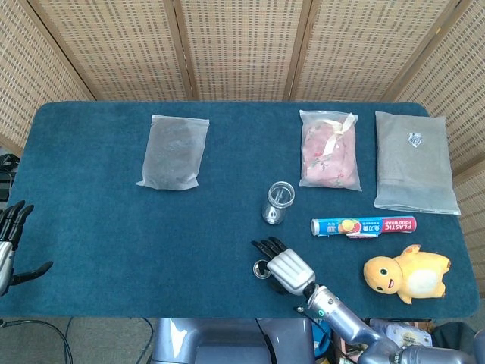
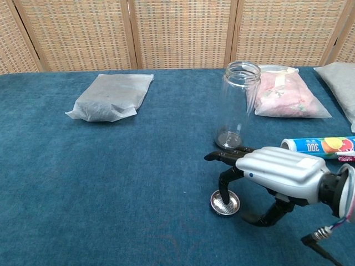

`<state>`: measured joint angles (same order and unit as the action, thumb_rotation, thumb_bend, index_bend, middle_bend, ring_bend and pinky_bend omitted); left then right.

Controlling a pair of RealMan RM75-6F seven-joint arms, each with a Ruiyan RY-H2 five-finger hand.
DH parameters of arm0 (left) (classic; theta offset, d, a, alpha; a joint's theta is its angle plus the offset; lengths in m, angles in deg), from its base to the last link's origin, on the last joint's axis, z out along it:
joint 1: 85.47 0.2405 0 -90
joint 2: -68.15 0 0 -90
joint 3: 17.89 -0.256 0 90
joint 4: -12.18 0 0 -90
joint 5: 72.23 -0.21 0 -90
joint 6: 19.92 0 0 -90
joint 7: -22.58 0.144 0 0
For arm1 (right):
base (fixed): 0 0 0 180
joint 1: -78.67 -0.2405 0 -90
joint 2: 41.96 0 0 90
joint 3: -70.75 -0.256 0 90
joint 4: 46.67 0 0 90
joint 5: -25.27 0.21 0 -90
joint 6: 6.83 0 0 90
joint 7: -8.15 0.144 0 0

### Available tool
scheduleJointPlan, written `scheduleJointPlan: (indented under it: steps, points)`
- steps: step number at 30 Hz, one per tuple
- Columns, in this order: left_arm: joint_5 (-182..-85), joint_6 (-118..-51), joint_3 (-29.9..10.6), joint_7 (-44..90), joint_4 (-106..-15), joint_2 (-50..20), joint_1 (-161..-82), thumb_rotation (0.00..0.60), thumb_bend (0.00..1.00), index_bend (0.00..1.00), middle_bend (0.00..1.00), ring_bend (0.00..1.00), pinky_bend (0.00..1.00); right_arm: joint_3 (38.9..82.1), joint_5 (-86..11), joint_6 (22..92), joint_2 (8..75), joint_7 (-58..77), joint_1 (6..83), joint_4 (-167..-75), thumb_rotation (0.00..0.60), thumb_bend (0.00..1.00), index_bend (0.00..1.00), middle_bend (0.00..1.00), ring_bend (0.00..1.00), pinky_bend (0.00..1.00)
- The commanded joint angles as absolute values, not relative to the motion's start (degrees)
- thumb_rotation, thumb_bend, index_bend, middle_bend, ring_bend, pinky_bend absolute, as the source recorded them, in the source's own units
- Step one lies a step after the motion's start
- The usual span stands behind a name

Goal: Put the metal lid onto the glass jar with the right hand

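Lid [image 2: 225,202], the small round metal one, lies open side up on the table [image 1: 91,227], directly under the fingers of the right hand [image 2: 275,172]. Those fingers [image 2: 226,180] are spread and curved down over it; one dark fingertip reaches the lid's rim or inside, while the thumb [image 2: 270,213] sits low on the cloth just to the right of the lid. Nothing is clamped: the lid rests flat on the cloth with the fingers apart above it. From the head view the lid [image 1: 262,268] shows partly covered by the right hand [image 1: 285,267], peeking out at the fingertips' left side.

Table comes first by size: a blue cloth reaching well beyond the fingers on every side. Beyond the fingers and far to their right lies a grey pouch [image 1: 415,162]; a pink pouch [image 1: 330,149] lies beyond them, and a pale pouch [image 1: 173,152] beyond and well to their left. A yellow duck [image 1: 407,274] sits to the right of the hand, and a printed tube [image 1: 364,226] lies beyond the hand's right side.

Jar [image 2: 237,107] stands upright and open-mouthed just beyond the fingertips, apart from them and from the lid.

Left hand [image 1: 10,244] hangs at the table's left edge, far from the lid, fingers spread and holding nothing.
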<state>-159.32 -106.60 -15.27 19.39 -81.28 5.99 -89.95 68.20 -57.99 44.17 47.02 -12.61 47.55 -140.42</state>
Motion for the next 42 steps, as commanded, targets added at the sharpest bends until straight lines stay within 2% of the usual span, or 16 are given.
scheduleJointPlan:
  steps: [1,19,42]
  points:
    - [-159.32,-106.63,-15.27,19.48,-81.33,5.97,-89.95,0.600,0.07,0.00,0.00,0.00,0.00,67.49,-57.60,44.81,46.73,-13.18,46.99,-141.78,0.600,0.53,0.47,0.00,0.00,0.00]
    - [-159.10,-106.58,-15.20,19.34,-81.27,6.01,-90.00,0.600,0.07,0.00,0.00,0.00,0.00,67.00,-51.56,44.20,50.44,-19.02,44.49,-139.15,0.600,0.53,0.47,0.00,0.00,0.00]
    - [-158.93,-106.54,-15.17,19.22,-81.25,6.02,-90.02,0.600,0.07,0.00,0.00,0.00,0.00,67.82,-50.24,45.39,52.22,-19.40,43.14,-136.25,0.600,0.59,0.61,0.01,0.00,0.00]
